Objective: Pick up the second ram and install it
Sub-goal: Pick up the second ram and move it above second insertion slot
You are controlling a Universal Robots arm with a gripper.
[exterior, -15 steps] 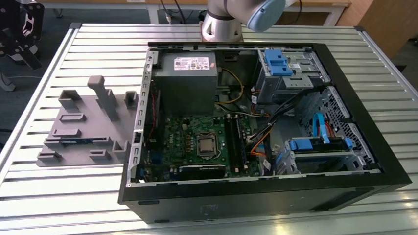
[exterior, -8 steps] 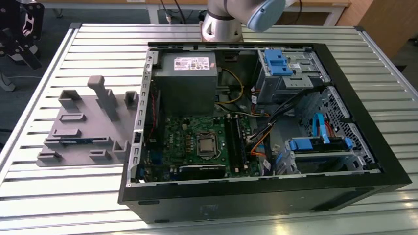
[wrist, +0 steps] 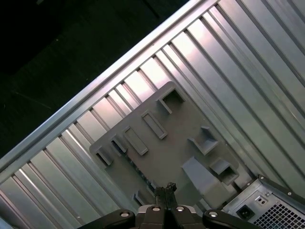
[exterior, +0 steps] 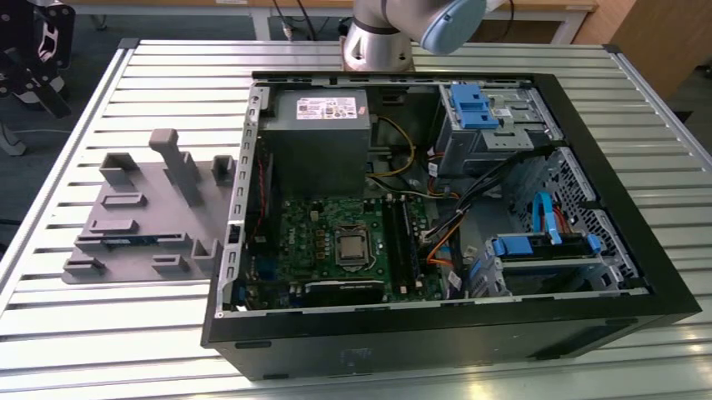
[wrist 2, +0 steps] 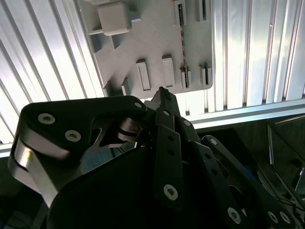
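**Gripper** (wrist: 165, 190): jaws closed tip to tip, nothing betw. them, so it is empty. Hangs well above the grey tray (wrist: 167, 143). Judged high enough to clear the tray's tall posts.

**Second ram** (wrist 2: 182, 45)
- Loc.: on the grey tray, stood on its long edge betw. small blocks, well apart from the gripper. Prob. set this way so the top edge is free for a pinch from above.
- Appearance: thin, narrow stick. Seen edge-on w/ a row of small dark chips in the second wrist view. In the exterior view the ram (exterior: 132, 240) reads blue-green.

**Surroundings**
- Tray sits on the slatted metal table (exterior: 167, 75), at the exterior view's left of the open PC case (exterior: 445, 342).
- Motherboard (exterior: 333, 242) lies flat in the case.
- Long black slots (exterior: 398, 242) face up, reachable from above. Whether one is filled: cannot tell.
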